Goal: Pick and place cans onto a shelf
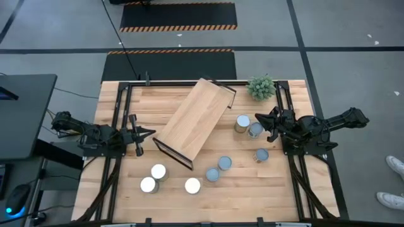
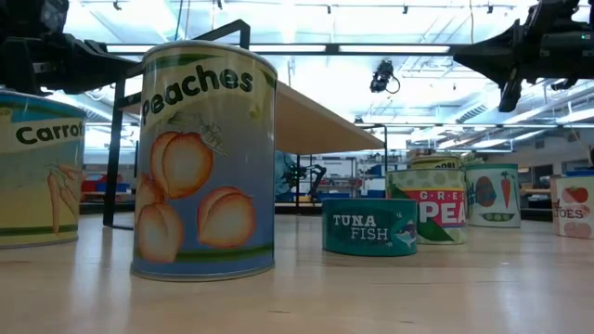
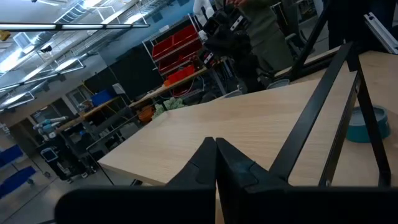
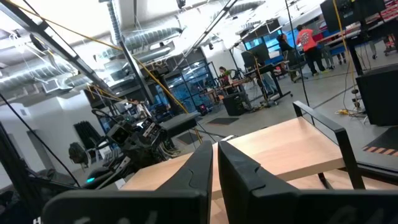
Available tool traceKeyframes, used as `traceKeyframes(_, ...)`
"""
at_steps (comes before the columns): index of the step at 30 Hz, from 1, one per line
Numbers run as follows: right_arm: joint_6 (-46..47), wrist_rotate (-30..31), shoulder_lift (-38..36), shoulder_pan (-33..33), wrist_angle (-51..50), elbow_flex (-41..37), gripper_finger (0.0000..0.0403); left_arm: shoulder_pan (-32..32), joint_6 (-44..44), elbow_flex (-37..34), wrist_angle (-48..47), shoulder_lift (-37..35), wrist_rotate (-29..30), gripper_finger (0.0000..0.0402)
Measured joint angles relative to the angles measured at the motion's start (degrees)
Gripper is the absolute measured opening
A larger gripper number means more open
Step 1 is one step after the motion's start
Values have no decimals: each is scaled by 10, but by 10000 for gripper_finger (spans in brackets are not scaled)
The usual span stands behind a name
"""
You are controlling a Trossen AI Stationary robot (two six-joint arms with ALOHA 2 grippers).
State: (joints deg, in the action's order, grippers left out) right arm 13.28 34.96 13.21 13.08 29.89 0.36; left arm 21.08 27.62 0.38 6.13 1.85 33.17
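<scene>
From above, the shelf [image 1: 192, 121], a long pale-wood board with thin black frame ends, sits diagonally mid-table on the slatted wooden tabletop [image 1: 120, 195]. Eight round cans: three white-topped ones [image 1: 158, 171] near the front, five blue-grey-topped ones [image 1: 225, 164] to the shelf's right. The left gripper [image 1: 149, 132] is pinched closed and empty just beside the shelf's near-left end; the right gripper [image 1: 259, 118] is closed and empty too, by the can pair near the small green plant [image 1: 261, 87].

Down low, a glossy peaches can [image 2: 204, 162] looms big, with a squat teal tuna tin [image 2: 369, 225] beyond.

Left wrist: dark fingers [image 3: 202, 167] together, smooth shelf board ahead.

Right wrist: fingers [image 4: 235, 167] together as well.
</scene>
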Motion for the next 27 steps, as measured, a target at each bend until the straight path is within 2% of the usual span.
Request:
traceKeyframes(3,-12,42,0,-4,8,0,32,0,1,0,0,0,0,5)
traceKeyframes(6,48,58,0,-6,55,0,32,0,13,0,0,0,0,5)
traceKeyframes(10,135,75,0,-6,146,0,32,0,-43,0,1,0,-1,5)
traceKeyframes(14,147,77,0,-8,216,0,32,0,-74,0,52,0,-2,5)
traceKeyframes(17,148,82,0,-13,269,0,32,0,-206,0,152,0,-3,5)
traceKeyframes(22,89,85,0,-25,315,0,32,0,-449,0,264,0,35,5)
traceKeyframes(27,110,93,0,-32,324,0,32,0,-567,0,305,0,33,5)
